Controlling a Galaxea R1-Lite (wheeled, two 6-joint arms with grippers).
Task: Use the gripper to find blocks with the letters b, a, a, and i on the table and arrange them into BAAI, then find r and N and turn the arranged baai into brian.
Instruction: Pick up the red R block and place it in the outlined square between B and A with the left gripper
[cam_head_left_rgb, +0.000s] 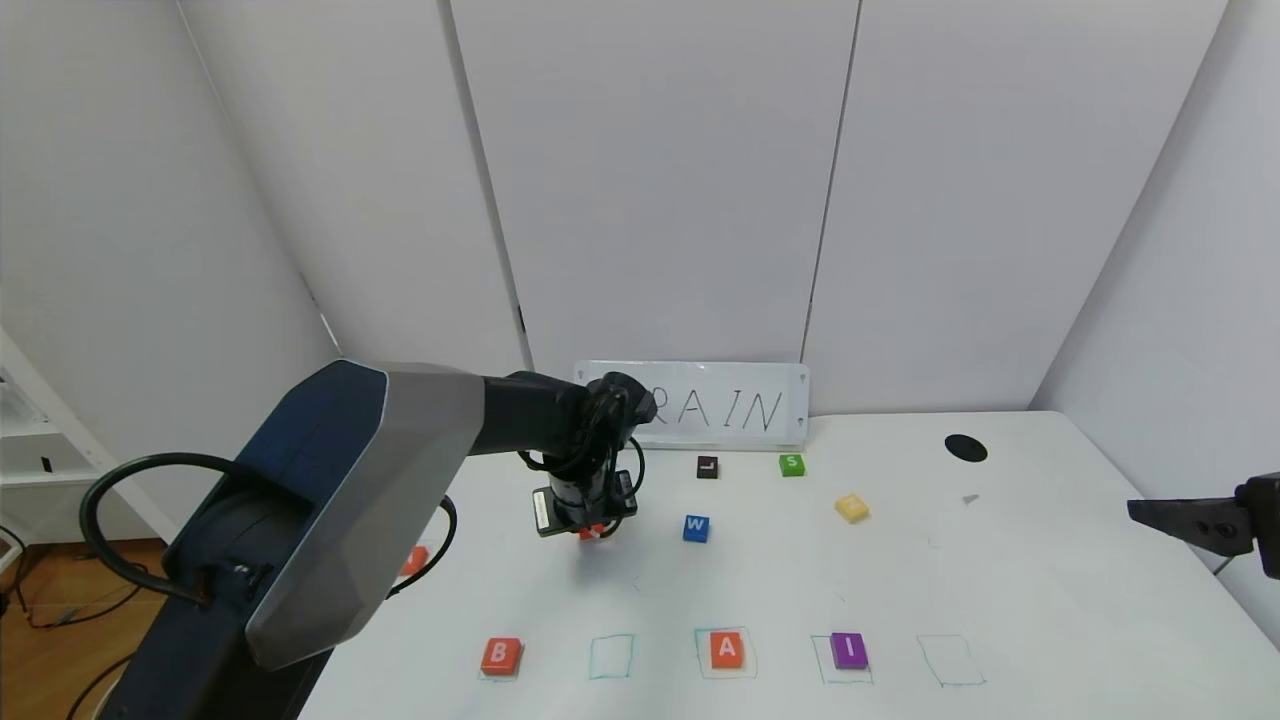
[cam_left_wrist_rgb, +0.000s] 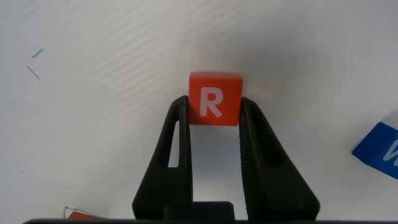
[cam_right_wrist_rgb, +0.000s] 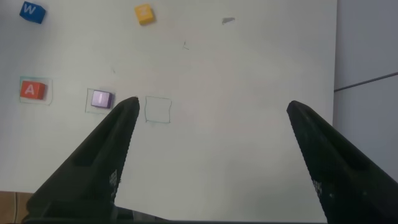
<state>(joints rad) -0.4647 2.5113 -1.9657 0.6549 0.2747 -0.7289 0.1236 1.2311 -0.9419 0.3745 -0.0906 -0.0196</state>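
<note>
Left gripper (cam_left_wrist_rgb: 214, 115) clamped on R (cam_left_wrist_rgb: 214, 99) at the table (cam_head_left_rgb: 1050, 600) centre.

In the head view the left gripper (cam_head_left_rgb: 592, 530) points down mid-frame, left of W (cam_head_left_rgb: 696, 528), its fingers (cam_left_wrist_rgb: 180, 143) pressing R's two sides. Along the lower edge sit B (cam_head_left_rgb: 501, 655), an empty green square (cam_head_left_rgb: 611, 657), A (cam_head_left_rgb: 727, 648) and I (cam_head_left_rgb: 849, 650), then another empty square (cam_head_left_rgb: 950, 660). N (cam_head_left_rgb: 851, 507) lies right of centre, near S (cam_head_left_rgb: 792, 464) and L (cam_head_left_rgb: 707, 467). The right gripper (cam_right_wrist_rgb: 211, 112) hangs at the right edge, jaws wide, holding nothing.
</note>
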